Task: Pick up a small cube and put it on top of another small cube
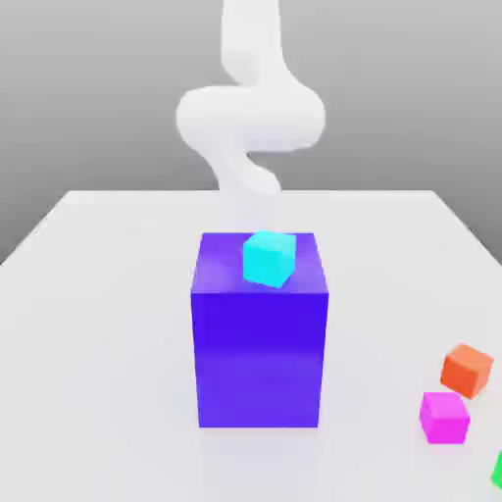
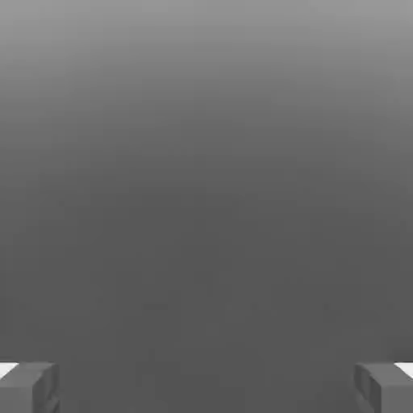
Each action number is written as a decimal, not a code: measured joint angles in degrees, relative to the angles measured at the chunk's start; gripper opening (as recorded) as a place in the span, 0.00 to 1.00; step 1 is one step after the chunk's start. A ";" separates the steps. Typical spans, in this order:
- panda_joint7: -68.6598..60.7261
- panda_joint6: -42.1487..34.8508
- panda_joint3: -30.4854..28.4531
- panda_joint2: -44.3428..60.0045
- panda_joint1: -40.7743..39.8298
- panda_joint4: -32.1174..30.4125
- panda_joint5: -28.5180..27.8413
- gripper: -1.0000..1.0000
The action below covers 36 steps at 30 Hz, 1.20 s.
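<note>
Lying on the pale tabletop [image 1: 118, 343], well apart from the wide-open, empty claw [image 2: 206, 391]: small magenta cube [image 1: 444, 419]. In the exterior view, nearer the camera and further right than the white arm [image 1: 251, 118].

A simulated robot test scene: a white arm [image 1: 251, 118] stands behind a pale tabletop [image 1: 118, 343]. Plain coloured cubes [image 1: 467, 371] sit against blank grey.

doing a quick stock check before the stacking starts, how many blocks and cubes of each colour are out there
cyan cube: 1
blue-purple block: 1
orange cube: 1
magenta cube: 1
green piece, cut off by the exterior view's right edge: 1
total: 5
</note>
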 joint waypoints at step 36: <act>-47.98 31.51 2.45 63.90 28.28 -9.45 -3.60 0.00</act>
